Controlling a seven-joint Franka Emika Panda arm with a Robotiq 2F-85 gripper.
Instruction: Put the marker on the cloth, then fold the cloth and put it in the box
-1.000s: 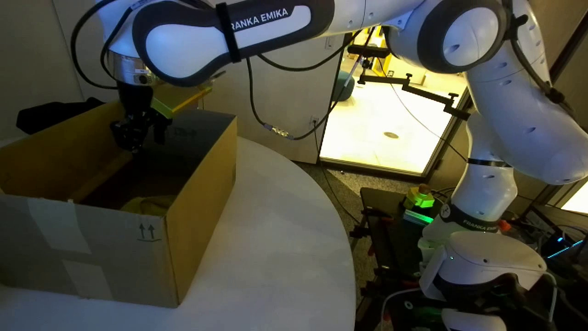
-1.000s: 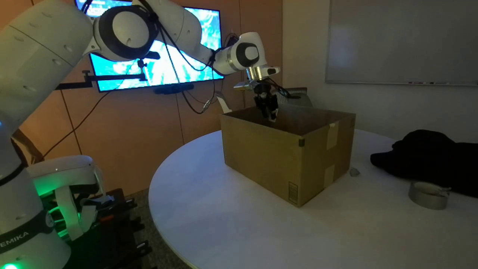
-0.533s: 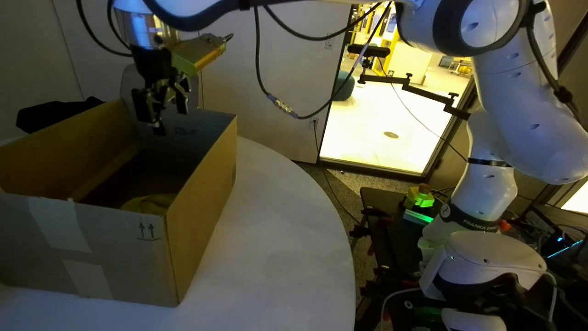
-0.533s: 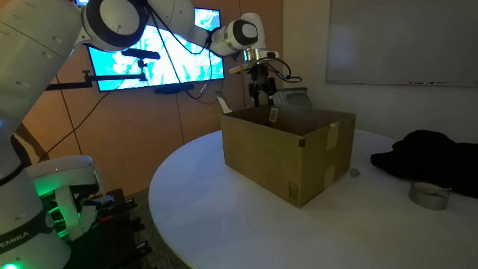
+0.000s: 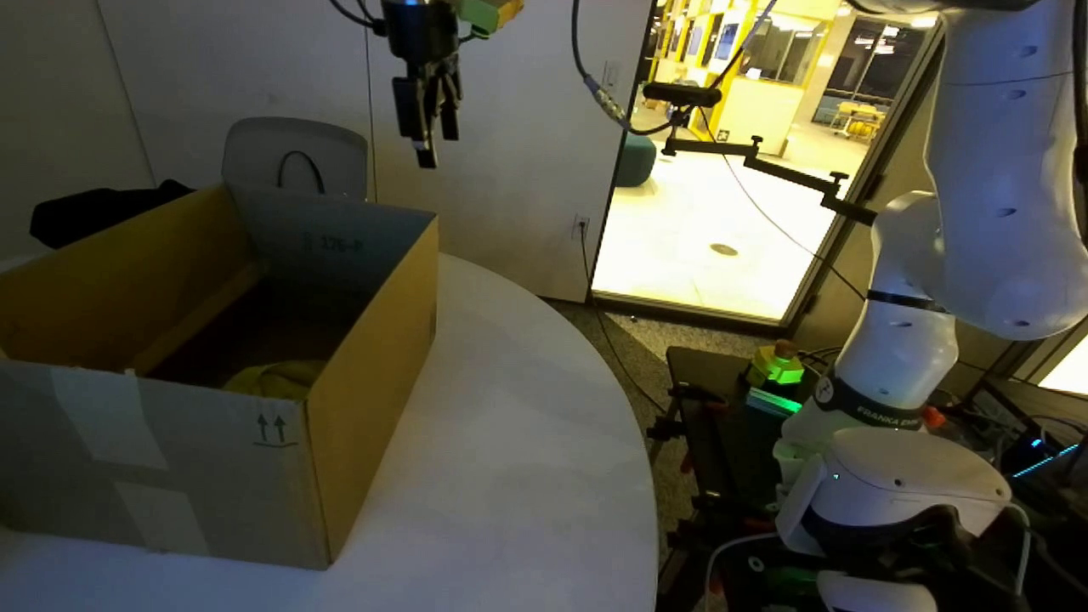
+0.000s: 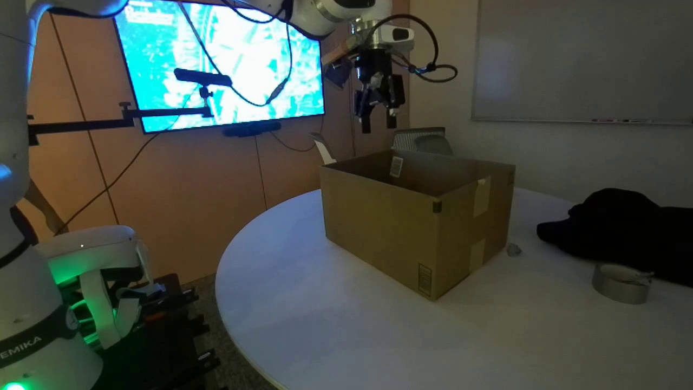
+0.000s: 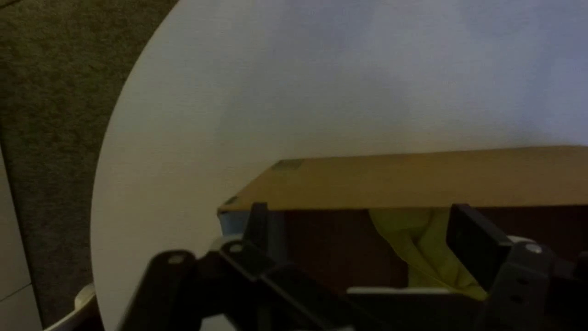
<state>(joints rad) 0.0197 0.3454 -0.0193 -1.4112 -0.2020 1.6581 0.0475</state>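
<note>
"Two fingers point(image 6: 366, 123) are seen on the gripper point(image 6: 379, 127). How are they set?"

"Apart, with a gap left between the tips; they are pointed downward, and the gripper is held higher than the rim of the box point(image 6: 379, 222), well apart from it."

"And where is the cloth point(image 7: 422, 243) found?"

"Inside the box, beside a long wall; whether that wall is touched cannot be told. In the wrist view its folds are slanted from upper left to lower right, between the fingers."

"Which way is its long axis turned?"

"That cannot be told, as part of the cloth is covered by the wall and by a finger. In an exterior view a rumpled hump of it is shown over the rim, near the corner by two printed arrows point(image 5: 272, 427)."

"And the box itself?"

"It is stood upright on the round white table point(image 6: 346, 325). Its long axis is laid crosswise in the wrist view, and the arrows on its end wall are pointed up."

"What else is set on the table?"

"A roll of tape point(image 6: 621, 291) is laid flat near a black bundle point(image 6: 622, 233)."
</note>
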